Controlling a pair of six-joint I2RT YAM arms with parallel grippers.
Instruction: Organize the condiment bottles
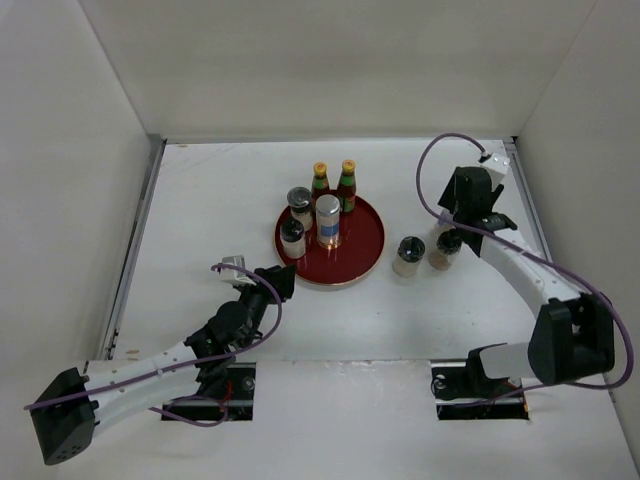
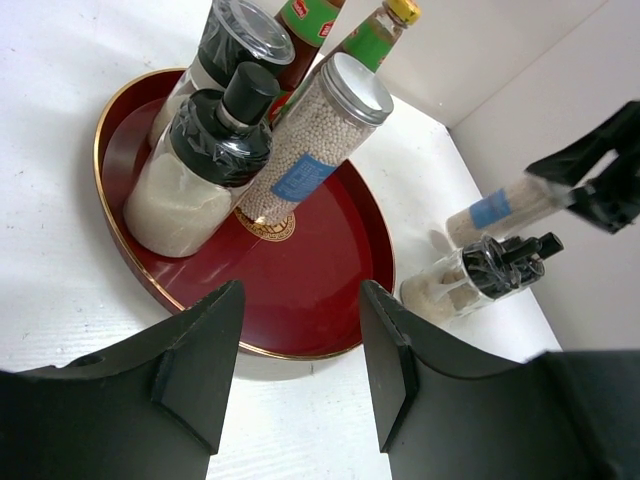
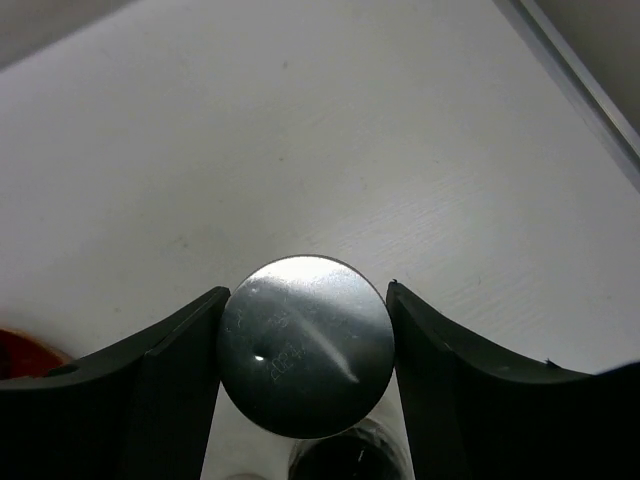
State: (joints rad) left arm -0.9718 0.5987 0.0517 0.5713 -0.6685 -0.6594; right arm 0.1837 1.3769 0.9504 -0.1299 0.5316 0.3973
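The round red tray (image 1: 365,250) holds two yellow-capped sauce bottles (image 1: 320,183) (image 1: 347,185), a silver-topped cylinder (image 1: 327,220), a dark-lidded jar (image 1: 299,205) and a black-capped jar (image 1: 292,238). A dark-lidded jar (image 1: 409,255) stands on the table right of the tray. My right gripper (image 1: 450,238) is shut on the silver top of a cream cylinder (image 3: 305,345), just right of that jar. I cannot tell whether the cylinder touches the table. My left gripper (image 2: 300,370) is open and empty, well above the table just short of the tray's near-left rim (image 2: 300,345).
White walls enclose the table on the left, back and right. A metal rail (image 3: 590,90) runs along the table's right edge near my right gripper. Bare white tabletop (image 1: 210,200) lies left of the tray.
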